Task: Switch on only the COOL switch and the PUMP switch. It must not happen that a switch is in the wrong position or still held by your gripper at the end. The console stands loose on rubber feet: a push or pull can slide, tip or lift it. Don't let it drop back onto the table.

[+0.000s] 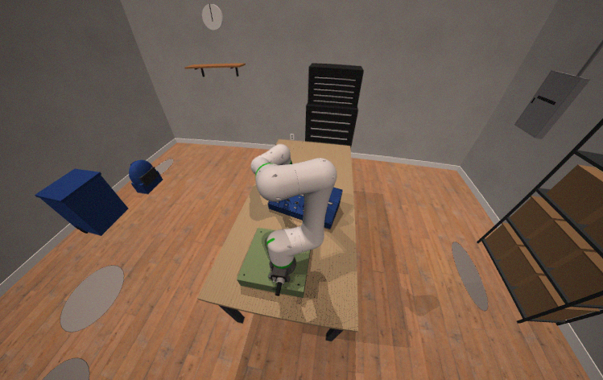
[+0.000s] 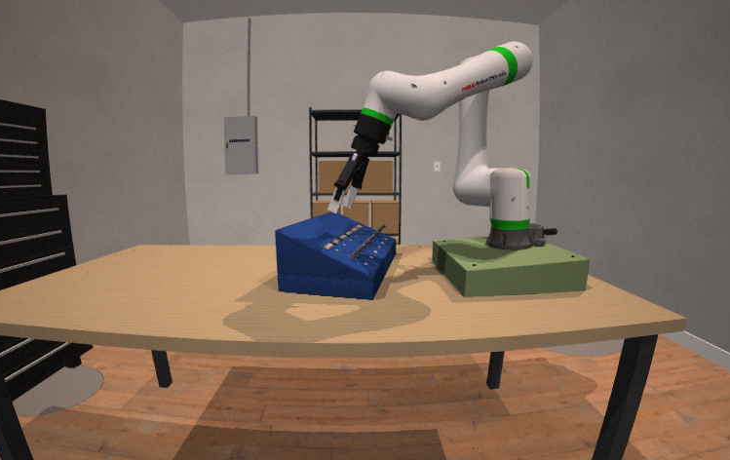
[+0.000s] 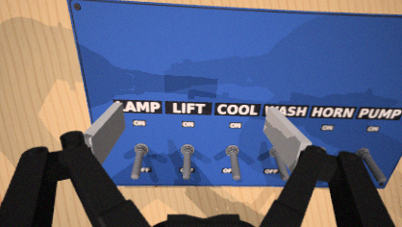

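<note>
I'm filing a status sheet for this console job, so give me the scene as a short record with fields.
console: blue, sloped, on the table
cool switch: lever toward OFF
pump switch: lever angled down, away from ON
horn switch: hidden behind the gripper
gripper: open, above the console
held: nothing
remaining: COOL and PUMP both to ON
</note>
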`<state>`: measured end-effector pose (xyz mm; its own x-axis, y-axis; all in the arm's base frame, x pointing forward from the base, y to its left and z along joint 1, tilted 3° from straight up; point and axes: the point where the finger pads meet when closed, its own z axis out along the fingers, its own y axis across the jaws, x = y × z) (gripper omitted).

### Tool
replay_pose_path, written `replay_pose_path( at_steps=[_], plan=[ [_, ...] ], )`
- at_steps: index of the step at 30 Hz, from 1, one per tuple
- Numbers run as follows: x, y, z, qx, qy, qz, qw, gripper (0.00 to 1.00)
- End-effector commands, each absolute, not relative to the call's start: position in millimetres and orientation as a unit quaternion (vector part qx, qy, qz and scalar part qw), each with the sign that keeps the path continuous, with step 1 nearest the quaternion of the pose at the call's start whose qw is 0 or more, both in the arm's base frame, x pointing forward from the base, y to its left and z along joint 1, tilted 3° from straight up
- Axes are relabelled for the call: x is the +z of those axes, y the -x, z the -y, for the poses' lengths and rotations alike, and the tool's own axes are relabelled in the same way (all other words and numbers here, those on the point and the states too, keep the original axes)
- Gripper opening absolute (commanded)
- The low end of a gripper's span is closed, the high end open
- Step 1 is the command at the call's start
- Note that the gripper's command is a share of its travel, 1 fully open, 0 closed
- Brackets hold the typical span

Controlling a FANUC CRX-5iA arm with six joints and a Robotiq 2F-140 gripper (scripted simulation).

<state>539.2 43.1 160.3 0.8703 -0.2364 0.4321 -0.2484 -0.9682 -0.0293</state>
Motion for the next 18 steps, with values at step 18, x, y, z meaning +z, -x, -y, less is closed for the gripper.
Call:
replay_pose_path(
  at_steps=[18],
  plan=[
    [159,-525,12,0.222,-0.967,0.125,0.014,1.00]
  ],
)
